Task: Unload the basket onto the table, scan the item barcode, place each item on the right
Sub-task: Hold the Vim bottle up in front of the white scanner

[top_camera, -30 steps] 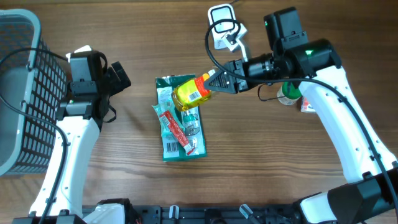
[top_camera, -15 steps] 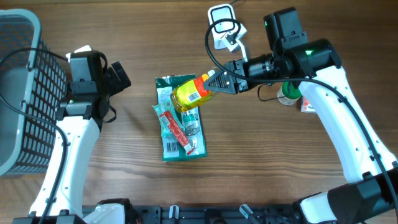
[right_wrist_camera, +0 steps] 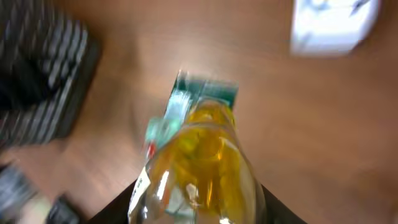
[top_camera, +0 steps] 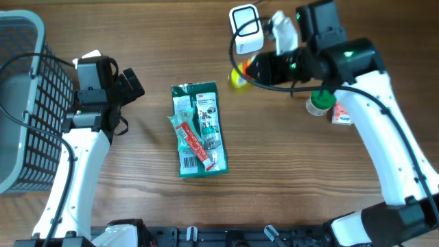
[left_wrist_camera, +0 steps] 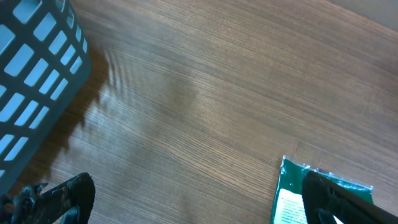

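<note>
Since a second ago we see the right arm swing away from mid-table toward the far edge, carrying the yellow bottle [top_camera: 238, 74] off the spot above the green packet [top_camera: 199, 128]. The packet has not shifted.

- Right gripper [right_wrist_camera: 198, 202]: jaws clamped on the bottle's body. The bottle points forward out of the fingers, which leaves its sides free to show.
- Bottle now hangs in the air just below the white scanner [top_camera: 245, 26], which sits at the far edge of the table [top_camera: 288, 185]. We judge this is the carry-in for the scan. Where the barcode faces we cannot tell; the wrist view is smeared by motion.
- Left gripper [top_camera: 136, 85]: jaws wide apart, nothing between them. It is parked near the basket [top_camera: 20, 103] on the left edge, well clear of the scanner, likely so as not to block the pass.
- Green-capped tub [top_camera: 319, 103] lies under the right arm, untouched.

Next call: turn the label to the scanner window and hold steady.
</note>
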Action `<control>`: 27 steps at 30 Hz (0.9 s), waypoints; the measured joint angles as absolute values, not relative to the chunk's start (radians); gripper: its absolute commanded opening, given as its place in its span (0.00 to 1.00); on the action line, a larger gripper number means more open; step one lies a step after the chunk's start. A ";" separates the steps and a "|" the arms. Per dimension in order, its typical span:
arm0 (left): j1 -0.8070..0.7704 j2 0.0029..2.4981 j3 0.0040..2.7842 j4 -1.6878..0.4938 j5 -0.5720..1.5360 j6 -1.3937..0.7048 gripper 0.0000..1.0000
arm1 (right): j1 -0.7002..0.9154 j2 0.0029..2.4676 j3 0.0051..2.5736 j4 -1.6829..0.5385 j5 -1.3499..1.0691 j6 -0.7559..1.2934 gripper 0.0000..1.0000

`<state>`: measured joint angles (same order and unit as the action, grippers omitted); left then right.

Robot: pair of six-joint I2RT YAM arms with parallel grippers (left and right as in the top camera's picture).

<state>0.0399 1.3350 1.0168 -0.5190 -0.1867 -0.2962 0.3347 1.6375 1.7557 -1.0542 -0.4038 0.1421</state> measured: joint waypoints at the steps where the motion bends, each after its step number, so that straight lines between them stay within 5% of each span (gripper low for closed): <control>1: 0.040 1.335 1.017 -0.519 -0.187 -0.296 1.00 | 0.335 1.637 1.831 -1.052 -0.355 0.141 0.05; 15: 0.040 1.335 1.017 -0.520 -0.187 -0.296 1.00 | 0.502 2.109 1.939 -0.401 0.515 -0.482 0.04; 27: 0.040 1.335 1.017 -0.520 -0.187 -0.296 1.00 | 0.547 2.297 1.938 -0.252 0.741 -0.642 0.04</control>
<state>0.0399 1.3350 1.0168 -0.5201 -0.1867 -0.2962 0.5472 2.2967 1.9381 -0.2523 0.7414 -0.6422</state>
